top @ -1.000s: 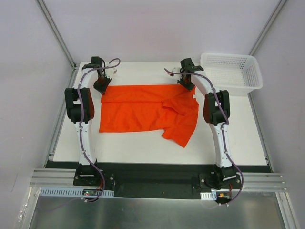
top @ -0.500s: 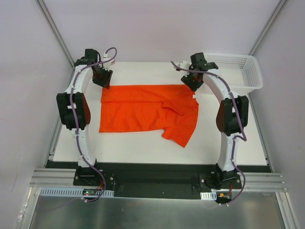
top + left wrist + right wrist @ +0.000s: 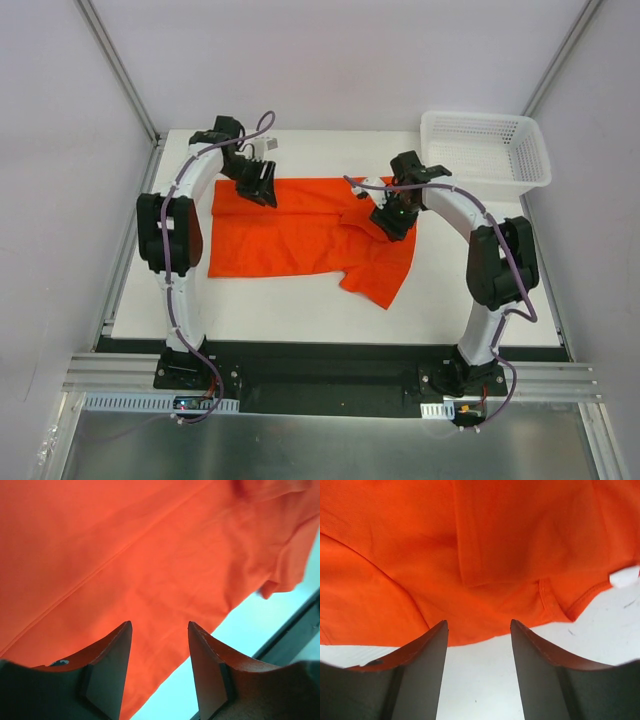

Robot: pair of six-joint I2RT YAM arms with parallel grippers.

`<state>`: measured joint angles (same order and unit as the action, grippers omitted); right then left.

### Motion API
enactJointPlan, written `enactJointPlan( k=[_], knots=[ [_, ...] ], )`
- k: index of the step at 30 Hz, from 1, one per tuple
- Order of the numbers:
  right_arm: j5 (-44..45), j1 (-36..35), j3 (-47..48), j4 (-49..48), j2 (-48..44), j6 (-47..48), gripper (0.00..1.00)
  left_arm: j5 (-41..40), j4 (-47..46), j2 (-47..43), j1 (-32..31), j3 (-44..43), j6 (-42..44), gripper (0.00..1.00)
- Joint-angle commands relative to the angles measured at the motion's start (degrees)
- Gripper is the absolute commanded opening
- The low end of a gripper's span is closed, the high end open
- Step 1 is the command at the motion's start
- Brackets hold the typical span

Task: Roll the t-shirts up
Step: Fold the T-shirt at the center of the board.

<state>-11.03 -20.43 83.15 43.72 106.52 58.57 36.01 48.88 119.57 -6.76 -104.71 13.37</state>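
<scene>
Overhead view: an orange-red t-shirt (image 3: pixel 290 240) lies flat in the middle of the white desk (image 3: pixel 300 305), spread as a wide band with one sleeve jutting toward the lower right. A white mesh basket (image 3: pixel 485 150) sits at the upper right.

A second ago I had both tools closed at the shirt's top corners. Now both have let go and swung inward. The left tool (image 3: pixel 258 185) hangs over the shirt's upper left. The right tool (image 3: pixel 392 222) hangs over the collar area at centre right. Both wrist views show the jaws spread apart with nothing between them, only orange cloth below.

The shirt's outline looks unchanged, so I read this as a release after straightening the top edge. No roll has started yet; my next job is probably a fresh grip.
</scene>
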Motion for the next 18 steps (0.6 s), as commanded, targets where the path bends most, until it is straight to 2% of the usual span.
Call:
enactJointPlan(
  k=[1, 7, 18],
  knots=[
    [-2.2, -2.0, -0.6, -3.3, -1.8, 3.1, 0.58, 8.2, 1.0, 3.0, -3.4, -3.3, -4.9, 0.49],
    [-0.8, -3.5, -0.9, -4.1, 0.6, 4.4, 0.59, 7.1, 0.6, 2.4, -3.2, -0.7, -5.4, 0.47],
    [1.8, -5.1, 1.1, -5.3, 5.9, 5.3, 0.55, 3.8, 0.4, -1.1, 2.2, 3.8, -4.1, 0.47]
  ],
)
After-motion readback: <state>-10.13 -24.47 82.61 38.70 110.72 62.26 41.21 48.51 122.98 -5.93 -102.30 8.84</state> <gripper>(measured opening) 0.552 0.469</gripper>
